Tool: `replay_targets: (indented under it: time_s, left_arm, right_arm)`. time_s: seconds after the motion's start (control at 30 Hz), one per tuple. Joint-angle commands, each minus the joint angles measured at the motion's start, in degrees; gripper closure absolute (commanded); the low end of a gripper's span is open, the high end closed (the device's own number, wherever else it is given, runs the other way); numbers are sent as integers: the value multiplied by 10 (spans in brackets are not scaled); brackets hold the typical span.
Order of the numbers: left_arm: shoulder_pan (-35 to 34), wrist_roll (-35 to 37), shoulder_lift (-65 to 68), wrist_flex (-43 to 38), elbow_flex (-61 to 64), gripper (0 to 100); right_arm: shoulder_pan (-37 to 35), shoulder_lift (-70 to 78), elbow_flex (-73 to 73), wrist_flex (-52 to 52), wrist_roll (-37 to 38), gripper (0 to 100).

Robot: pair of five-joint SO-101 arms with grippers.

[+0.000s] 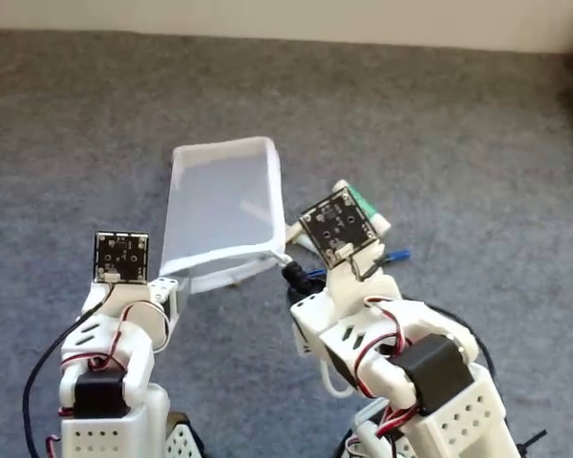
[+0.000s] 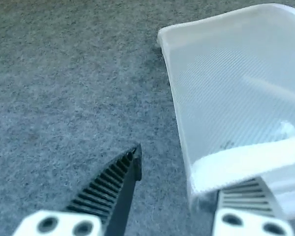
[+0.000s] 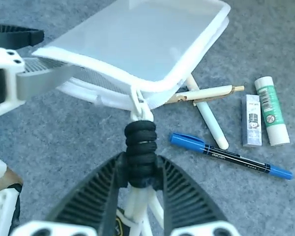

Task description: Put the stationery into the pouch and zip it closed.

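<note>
The right gripper (image 3: 141, 166) is clenching the black zip pull (image 3: 140, 140) at one corner of the pouch (image 3: 137, 34), likely keeping the mouth taut; the left gripper (image 2: 189, 167) is standing released, one finger (image 2: 246, 194) tucked under the pouch's lip, seemingly propping it open for loading; the blue pen (image 3: 231, 158), cream pen (image 3: 206, 93), white stick (image 3: 209, 120), small box (image 3: 251, 120) and glue stick (image 3: 272, 110) are lying on the carpet (image 3: 64, 142) just beside the pouch, outside it.
</note>
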Motion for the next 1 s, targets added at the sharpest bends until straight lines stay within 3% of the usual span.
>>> replay_targets:
  time_s: [0.0, 0.3, 0.4, 0.57, 0.77, 0.97]
  left_arm:
    - [-8, 7, -2, -33, 0, 779]
    - [-9, 4, -2, -33, -26, 992]
    - [-10, 4, -2, -33, -27, 993]
    - [-11, 4, -2, -33, -29, 993]
    - [-10, 4, -2, 31, -77, 993]
    - [-10, 4, 1, 44, -108, 993]
  right_arm:
    - [-6, -15, -38, 2, 6, 994]
    - [-5, -15, -36, -3, 3, 991]
    - [-5, -15, -35, -2, 2, 963]
    - [-2, -14, -34, 2, 1, 824]
    - [0, -12, -33, 4, 4, 817]
    - [61, -11, -33, 5, 5, 817]
